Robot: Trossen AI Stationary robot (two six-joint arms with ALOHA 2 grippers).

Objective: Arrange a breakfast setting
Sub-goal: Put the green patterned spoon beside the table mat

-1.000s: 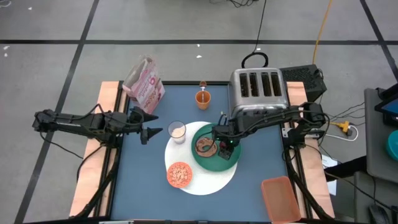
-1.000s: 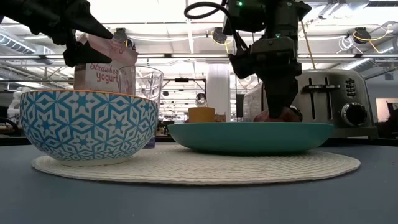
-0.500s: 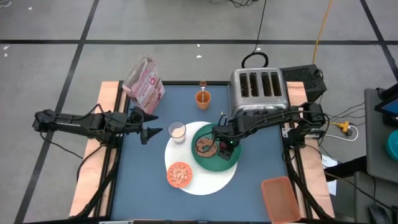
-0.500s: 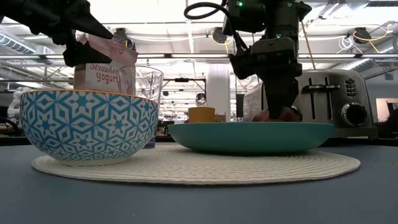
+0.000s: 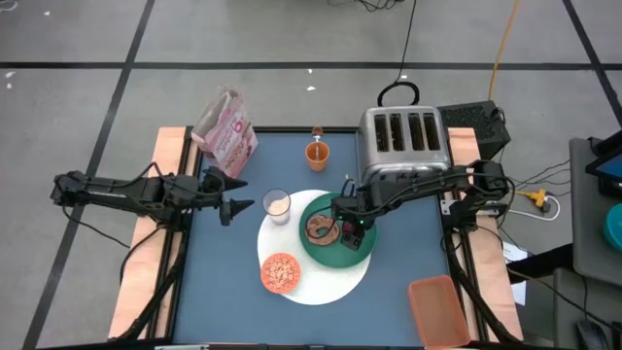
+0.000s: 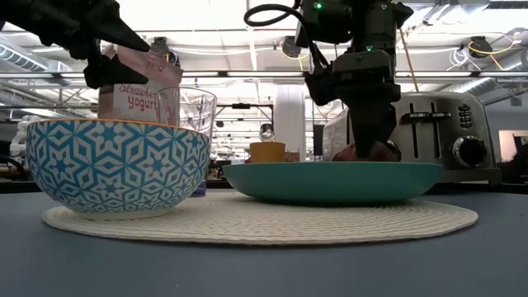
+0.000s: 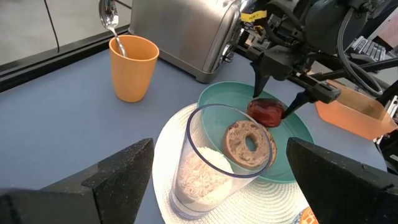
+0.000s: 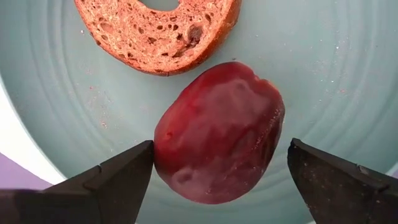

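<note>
Right gripper (image 8: 214, 165) sits low over the green plate (image 5: 362, 255), its 2 fingers spread apart, 1 on each side of the dark red food (image 8: 219, 130). In the right wrist view a thin gap shows between only the right fingertip and the food, so nothing is clamped; the piece lies on the plate directly between the tips. The bagel (image 8: 158, 28) lies on the same plate just ahead of the fingertips, touching or nearly touching the red piece.

Left gripper (image 5: 240, 205) hovers above the table off the mat's edge, fingers apart, holding nothing. Directly ahead of it stands the small milk glass (image 7: 214, 163), on the round white mat (image 5: 313, 288). Beyond the glass from this gripper is the plate; off to 1 side and farther out stands the orange cup (image 7: 131, 67) with the silver spoon (image 7: 112, 22) upright in it.

Small orange cereal bowl (image 5: 281, 272) rests on the mat, beside the plate and well clear of both grippers. Silver toaster (image 5: 402, 144) stands behind the right gripper; pink cereal box (image 5: 225, 129) behind the left.
</note>
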